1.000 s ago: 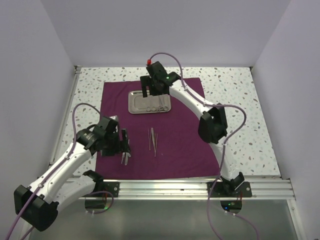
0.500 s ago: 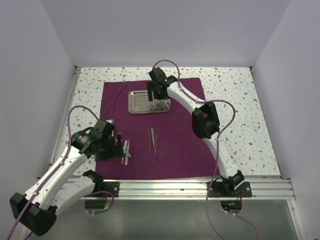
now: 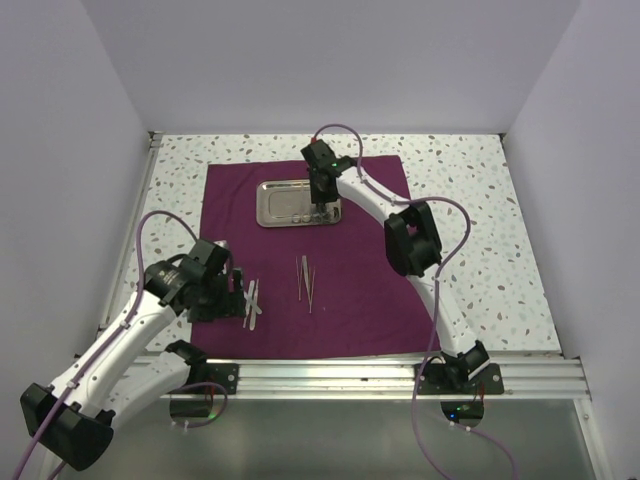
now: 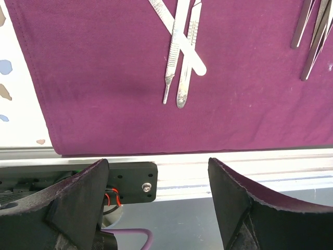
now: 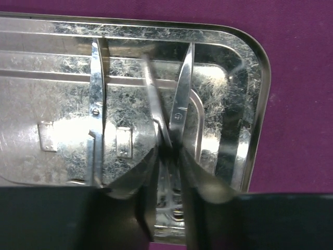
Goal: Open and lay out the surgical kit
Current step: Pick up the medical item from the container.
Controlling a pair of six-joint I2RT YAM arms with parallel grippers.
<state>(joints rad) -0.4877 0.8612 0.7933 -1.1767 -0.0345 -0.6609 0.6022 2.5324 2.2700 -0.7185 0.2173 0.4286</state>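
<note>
Forceps in steel tray, pinched by right pincer.

One cloth, one tray, three flat steel handles.

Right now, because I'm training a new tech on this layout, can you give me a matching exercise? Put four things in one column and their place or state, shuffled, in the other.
Things:
1. steel tray
2. tweezers
3. left tool
4. right tool

Place or state:
A. open, nothing between its fingers
B. on the far half of the maroon cloth
C. closed on forceps inside the tray
D. lying mid-cloth, nearer than the tray

Pairs: 1-B; 2-D; 3-A; 4-C
</note>
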